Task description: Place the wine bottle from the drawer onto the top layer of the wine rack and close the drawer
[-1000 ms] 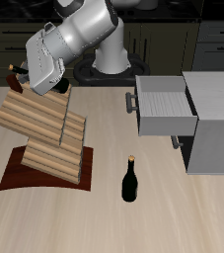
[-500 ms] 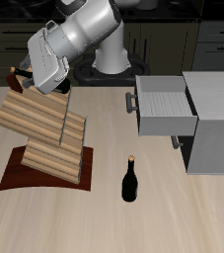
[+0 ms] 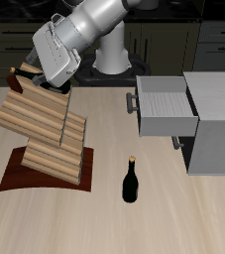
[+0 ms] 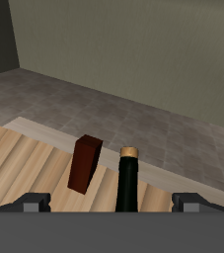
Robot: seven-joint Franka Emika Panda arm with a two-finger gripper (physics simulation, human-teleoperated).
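The arm leans out from its base over the stepped rack of light wooden slats (image 3: 43, 134), its gripper (image 3: 40, 86) tilted down above the highest, widest slatted tier (image 3: 30, 111). The slim near-black bottle with a tan-gold cap (image 4: 128, 181) lies on that tier beside a reddish-brown block (image 4: 84, 164); the fingers (image 4: 32, 203) stand spread either side, apart from it. A second, matching bottle (image 3: 131, 182) stands upright on the bench (image 3: 183, 218). The light grey metal drawer (image 3: 164, 107) is pulled out.
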